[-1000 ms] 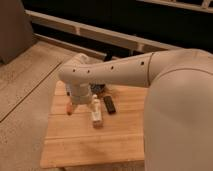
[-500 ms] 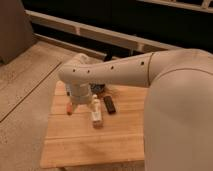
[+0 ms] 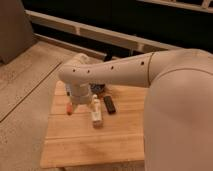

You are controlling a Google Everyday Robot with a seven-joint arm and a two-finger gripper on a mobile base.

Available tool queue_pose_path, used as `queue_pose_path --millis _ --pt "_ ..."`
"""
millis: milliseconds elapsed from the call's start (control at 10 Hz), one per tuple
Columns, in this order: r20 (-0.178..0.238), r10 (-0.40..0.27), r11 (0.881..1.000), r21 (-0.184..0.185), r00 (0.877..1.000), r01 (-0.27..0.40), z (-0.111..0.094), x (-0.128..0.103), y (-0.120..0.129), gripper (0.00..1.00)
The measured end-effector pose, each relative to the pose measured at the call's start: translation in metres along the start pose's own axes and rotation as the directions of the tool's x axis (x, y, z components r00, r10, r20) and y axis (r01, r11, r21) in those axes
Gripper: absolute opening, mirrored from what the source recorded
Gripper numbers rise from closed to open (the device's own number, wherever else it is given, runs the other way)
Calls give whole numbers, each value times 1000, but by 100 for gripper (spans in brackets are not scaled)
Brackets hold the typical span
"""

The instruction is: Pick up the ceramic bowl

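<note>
**A:** Gripper position?
**B:** My gripper (image 3: 73, 107) hangs low over the table (image 3: 90, 146), just left of the bottle (image 3: 96, 111), pointing down.
**A:** Clenched or released?
**B:** Released, partly open.
**A:** Bowl?
**B:** Bowl (image 3: 98, 89) is on the table just beyond the bottle's far end. My arm covers most of it and only a dark sliver shows.
**A:** Anything else?
**B:** Bar (image 3: 109, 104) lies just right of the bottle.
</note>
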State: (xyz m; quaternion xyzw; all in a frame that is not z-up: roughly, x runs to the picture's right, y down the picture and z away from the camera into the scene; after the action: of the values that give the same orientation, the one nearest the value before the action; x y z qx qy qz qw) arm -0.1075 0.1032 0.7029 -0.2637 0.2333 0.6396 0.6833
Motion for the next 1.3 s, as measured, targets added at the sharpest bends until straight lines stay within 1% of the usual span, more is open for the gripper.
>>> queue_pose_path --millis 500,600,700,800,900,1000,1100,1200,1300 --pt "4 0 1000 1 1000 0 -1 -1 0 65" --pt "23 -5 1000 10 1000 5 -5 -6 -1 65" --pt "61 -18 999 32 998 16 -12 -17 -3 65" --pt "129 -54 997 62 990 46 -25 -38 -5 65" --pt "187 -97 994 77 978 83 -37 -55 -4 65" --pt "223 -123 991 84 967 107 -45 -65 -4 65" --pt "281 -180 982 100 943 157 -58 -81 -5 65" --pt "332 -226 974 107 916 201 -72 -93 -7 65" --pt "355 -236 971 109 905 211 -79 -98 -11 65"
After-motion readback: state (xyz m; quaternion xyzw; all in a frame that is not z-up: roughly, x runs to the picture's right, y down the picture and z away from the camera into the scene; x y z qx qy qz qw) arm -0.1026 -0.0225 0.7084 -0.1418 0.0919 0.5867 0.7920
